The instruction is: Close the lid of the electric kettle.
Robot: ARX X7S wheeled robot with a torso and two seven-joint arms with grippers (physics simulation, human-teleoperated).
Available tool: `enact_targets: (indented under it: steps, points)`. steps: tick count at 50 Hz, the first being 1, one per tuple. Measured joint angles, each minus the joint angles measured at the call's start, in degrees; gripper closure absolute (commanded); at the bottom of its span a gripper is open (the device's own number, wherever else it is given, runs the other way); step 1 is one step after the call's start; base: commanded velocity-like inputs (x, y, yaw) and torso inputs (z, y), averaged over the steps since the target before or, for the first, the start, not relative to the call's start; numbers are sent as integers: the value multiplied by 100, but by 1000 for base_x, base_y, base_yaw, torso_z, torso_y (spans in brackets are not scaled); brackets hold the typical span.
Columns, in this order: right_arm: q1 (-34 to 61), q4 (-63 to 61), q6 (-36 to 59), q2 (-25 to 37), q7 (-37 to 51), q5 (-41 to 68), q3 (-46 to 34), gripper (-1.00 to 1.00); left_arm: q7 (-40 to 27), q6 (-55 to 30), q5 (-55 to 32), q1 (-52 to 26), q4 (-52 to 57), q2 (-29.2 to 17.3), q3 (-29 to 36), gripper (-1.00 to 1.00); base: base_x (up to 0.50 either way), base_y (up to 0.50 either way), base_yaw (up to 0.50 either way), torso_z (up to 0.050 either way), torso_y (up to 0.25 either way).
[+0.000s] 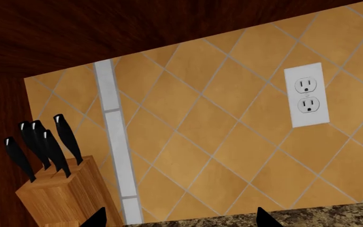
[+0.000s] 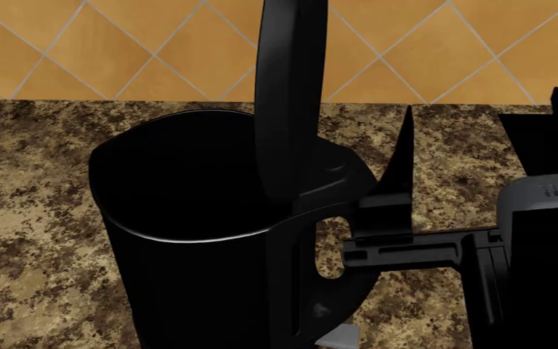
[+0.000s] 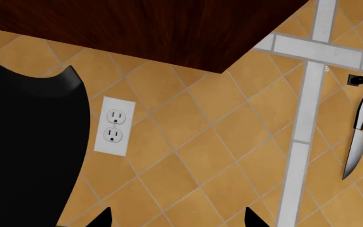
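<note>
Clearly, the electric kettle (image 2: 201,276) stands on the speckled table (image 2: 27,218) right in front of the head camera, with its mouth open and dark inside. The lid (image 2: 292,94) stands almost upright on its hinge above the handle, seen edge-on, so it must be tipped forward over the mouth to close it.

The right hand (image 2: 478,145) is placed just beside the handle, on the hinge side, probably so that it can come behind the lid and push it down. Its fingers (image 2: 400,160) point forward and stand well apart from each other, holding nothing. In the right wrist view the two tips are also spread, and the lid's black edge (image 3: 30,142) fills one side (behind it I see a wall socket (image 3: 113,126) and a hanging knife (image 3: 357,139)).

The left hand (image 1: 181,218) does not appear in the head view. Its wrist camera faces the tiled wall and a knife block (image 1: 58,194); the tips look wide, although only their ends are visible.
</note>
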Motion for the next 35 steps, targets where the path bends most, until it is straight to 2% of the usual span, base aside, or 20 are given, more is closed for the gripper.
enact_targets:
  steps: [12,35]
  points:
    - [835,594,39,-118,-271,-258,-599,-100,-64,128,33,56,-47,31,52,-100,0,0,0,0,0]
    - [1545,1617,-505,-567,-1007,-1064,-1670,-100,-263,6,-237,59,92,1,-118,-100,0,0,0,0,0]
